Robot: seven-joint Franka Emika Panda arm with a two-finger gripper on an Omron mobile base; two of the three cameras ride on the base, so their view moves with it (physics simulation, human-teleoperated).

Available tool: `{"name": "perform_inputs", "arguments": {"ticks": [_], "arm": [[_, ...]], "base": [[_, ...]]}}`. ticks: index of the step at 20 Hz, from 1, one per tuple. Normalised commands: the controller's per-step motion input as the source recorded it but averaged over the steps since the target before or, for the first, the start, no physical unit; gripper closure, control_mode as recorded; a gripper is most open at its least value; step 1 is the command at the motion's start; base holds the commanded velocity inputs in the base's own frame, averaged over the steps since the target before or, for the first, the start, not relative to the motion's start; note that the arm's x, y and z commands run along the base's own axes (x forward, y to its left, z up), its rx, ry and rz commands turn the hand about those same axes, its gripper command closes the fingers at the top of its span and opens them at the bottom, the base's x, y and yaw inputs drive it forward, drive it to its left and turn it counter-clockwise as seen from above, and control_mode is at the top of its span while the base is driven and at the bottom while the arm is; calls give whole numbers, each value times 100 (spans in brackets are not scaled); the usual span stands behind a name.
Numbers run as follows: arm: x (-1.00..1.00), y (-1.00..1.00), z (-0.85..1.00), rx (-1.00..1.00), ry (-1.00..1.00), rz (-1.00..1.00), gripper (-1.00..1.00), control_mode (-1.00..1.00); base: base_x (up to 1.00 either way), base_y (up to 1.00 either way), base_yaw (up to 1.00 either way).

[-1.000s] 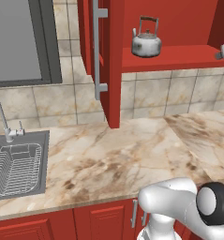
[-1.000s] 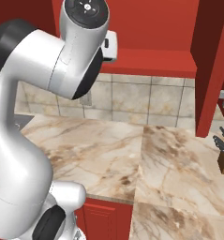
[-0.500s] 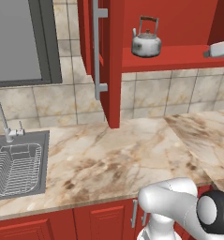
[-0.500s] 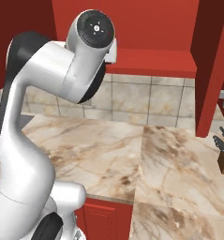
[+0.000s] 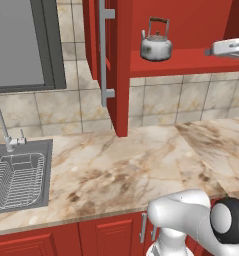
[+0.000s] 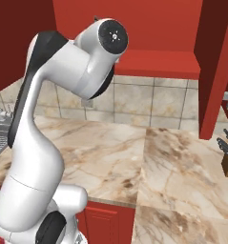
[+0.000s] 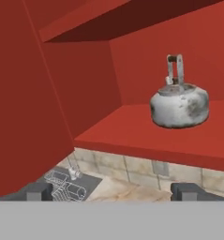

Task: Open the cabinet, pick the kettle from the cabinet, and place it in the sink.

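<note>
1. Sink (image 5: 18, 175) sits far left, sunk into the marble tabletop (image 5: 121, 170), with a wire dish rack (image 5: 16, 182) lying in the basin and the faucet (image 5: 1, 125) at its back edge; no kettle in it.
2. Cabinet (image 5: 118, 65) next along: its door stands swung out, edge-on to the left base camera, long bar handle (image 5: 103, 50) facing us, red shelf (image 5: 191, 62) exposed.
3. Kettle (image 5: 156, 42) is upright on that shelf near its left end, arched handle straight up, nothing else beside it.
4. Claw (image 7: 111, 191) is at the right end of the shelf, level with it, fingers spread wide and gripping nothing.
5. From the hand view, the kettle (image 7: 179, 105) lies ahead and off to the right of the claw's centre line, well apart from the fingertips (image 7: 38, 191).
6. My read: the door step looks done, so the reach comes next: swing to centre on the kettle, then drive in toward the body or that tall handle.
</note>
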Motion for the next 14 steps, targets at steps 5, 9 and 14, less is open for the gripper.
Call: {"name": "perform_inputs", "arguments": {"ticks": [5, 9, 14], "arm": [[40, 4, 4, -3, -4, 7, -100, -100], [42, 7, 12, -8, 0, 0, -100, -100], [40, 14, 12, -6, 0, 0, -100, -100]], "base": [[0, 0, 0], [0, 0, 0], [0, 0, 0]]}}
